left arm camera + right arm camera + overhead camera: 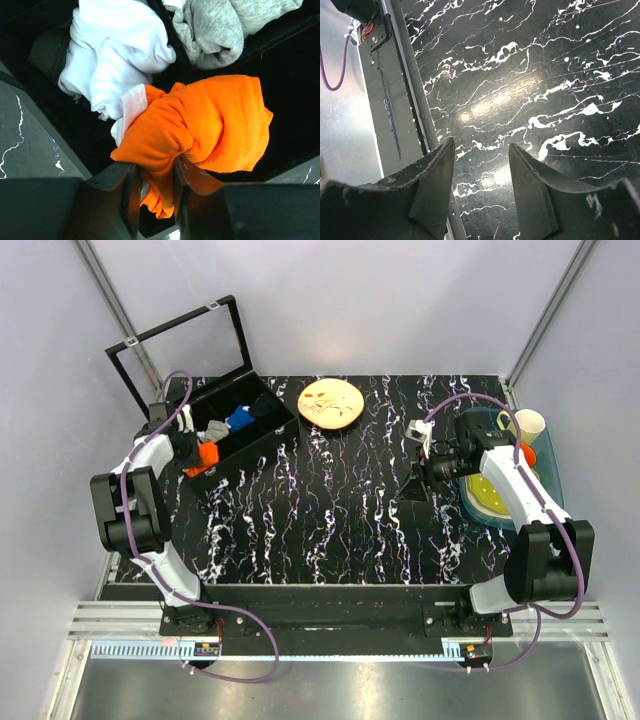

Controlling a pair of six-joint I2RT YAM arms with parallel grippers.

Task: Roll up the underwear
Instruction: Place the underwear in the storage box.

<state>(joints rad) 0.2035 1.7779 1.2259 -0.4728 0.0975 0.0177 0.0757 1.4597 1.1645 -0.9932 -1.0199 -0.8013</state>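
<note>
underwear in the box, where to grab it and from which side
Grip the bunched fold at the near edge of the orange underwear, coming from above over the box's near wall. That fold sticks out, clear of the white garment and grey garment; the rest is a fat bundle. The left pincer is shut on it there.

**Top view.** The left arm [135,505] rises from its base at lower left, folds at the elbow near the left edge and reaches toward the upper left, where the left gripper [190,452] points downward. **Left wrist view.** Its two dark fingers [125,195] stand close together, pinching a fold of the underwear [215,120] between them. **Right side.** The right arm [525,505] bends at the right of the frame, its forearm running toward centre. The right gripper [417,485] hangs with jaws parted and nothing between them.
</note>
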